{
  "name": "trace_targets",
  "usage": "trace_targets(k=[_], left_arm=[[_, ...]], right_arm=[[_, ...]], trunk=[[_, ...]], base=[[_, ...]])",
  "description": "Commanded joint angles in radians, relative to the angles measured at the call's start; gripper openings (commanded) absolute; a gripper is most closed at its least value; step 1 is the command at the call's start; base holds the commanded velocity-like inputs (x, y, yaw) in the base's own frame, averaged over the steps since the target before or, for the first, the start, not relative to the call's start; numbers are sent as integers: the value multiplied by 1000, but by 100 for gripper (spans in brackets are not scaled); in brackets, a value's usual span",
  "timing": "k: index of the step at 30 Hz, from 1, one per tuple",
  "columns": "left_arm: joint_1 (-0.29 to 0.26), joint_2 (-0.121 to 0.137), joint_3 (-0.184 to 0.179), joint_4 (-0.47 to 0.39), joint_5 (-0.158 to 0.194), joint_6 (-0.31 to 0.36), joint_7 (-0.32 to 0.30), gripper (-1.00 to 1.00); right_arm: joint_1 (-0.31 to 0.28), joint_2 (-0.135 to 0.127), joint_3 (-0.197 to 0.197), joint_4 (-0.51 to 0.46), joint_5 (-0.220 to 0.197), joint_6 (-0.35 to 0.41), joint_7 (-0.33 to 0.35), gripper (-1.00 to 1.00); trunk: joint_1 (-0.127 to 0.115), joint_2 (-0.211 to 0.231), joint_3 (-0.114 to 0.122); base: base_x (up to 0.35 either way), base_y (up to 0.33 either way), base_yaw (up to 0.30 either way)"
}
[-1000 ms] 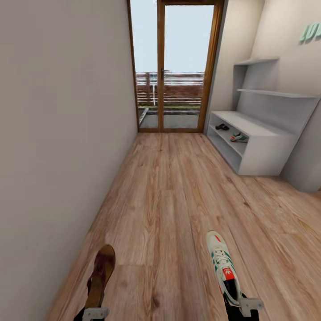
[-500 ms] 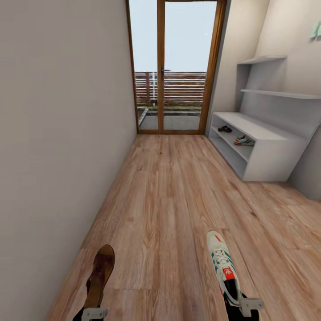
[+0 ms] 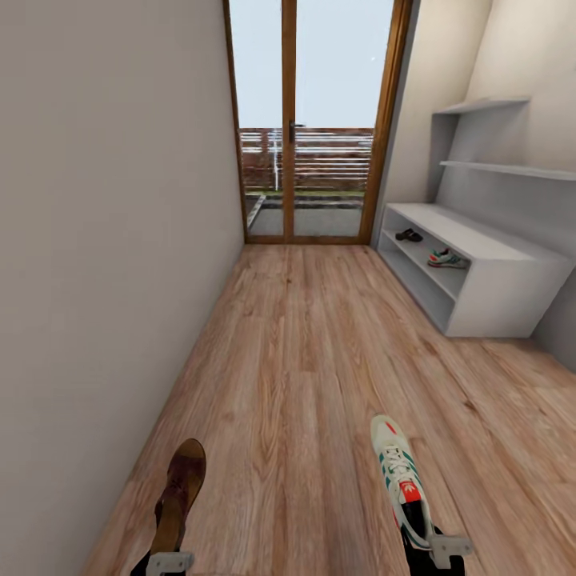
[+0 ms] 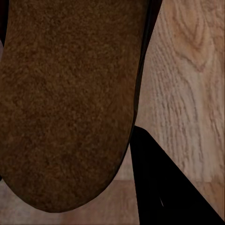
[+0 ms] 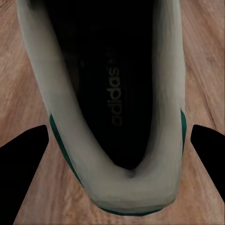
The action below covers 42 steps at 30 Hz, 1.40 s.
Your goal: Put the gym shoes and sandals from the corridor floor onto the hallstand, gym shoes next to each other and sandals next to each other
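A narrow corridor runs ahead over a light brown wood-grain plank floor [image 3: 312, 352] with knots and darker streaks, closed on one side by a plain pale grey wall [image 3: 104, 240] and ending at a tall wood-framed glass door [image 3: 312, 120] that looks out on a slatted fence. Along the right side stands the wide pale grey hallstand [image 3: 480, 272] with a bench top, open low shelves below and two staggered wall shelves above. On its upper low shelf a flat brown sandal [image 3: 409, 235] lies toward the door end and a white trainer with green stripes [image 3: 448, 258] sits a little apart, nearer the robot; both are too small to read in detail. Low in the head view, the left gripper [image 3: 170, 562] is cut off by the frame edge and carries a second brown leather sandal [image 3: 181, 492] by its heel, toe pointing down the corridor, held above the planks. The right gripper [image 3: 436, 552] likewise grasps a second white lace-up trainer [image 3: 400, 480] at the heel. In the wrist views the sandal's brown surface [image 4: 70, 98] hides most of one finger, and the trainer's heel shows between both fingers.
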Motion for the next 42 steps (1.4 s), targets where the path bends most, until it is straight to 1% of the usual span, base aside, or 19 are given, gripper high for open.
trace_targets(k=[1, 29, 36, 42], left_arm=[[-1, -1, 8, 0, -10, -3, -4, -100], [1, -2, 7, 0, -11, -3, -4, -100], [1, -4, 7, 0, -11, -3, -4, -100], [1, -4, 7, 0, -11, -3, -4, -100]], right_arm=[[-1, 0, 3, 1, -4, -3, 1, -100], [-1, 0, 3, -1, -5, -2, 3, -100], [-1, 0, 3, 0, -5, -2, 3, -100], [-1, 0, 3, 0, -4, -3, 2, -100]], trunk=[[0, 0, -1], [0, 0, -1], [0, 0, -9], [0, 0, -11]], base=[[340, 0, 0], [340, 0, 0], [340, 0, 0], [340, 0, 0]])
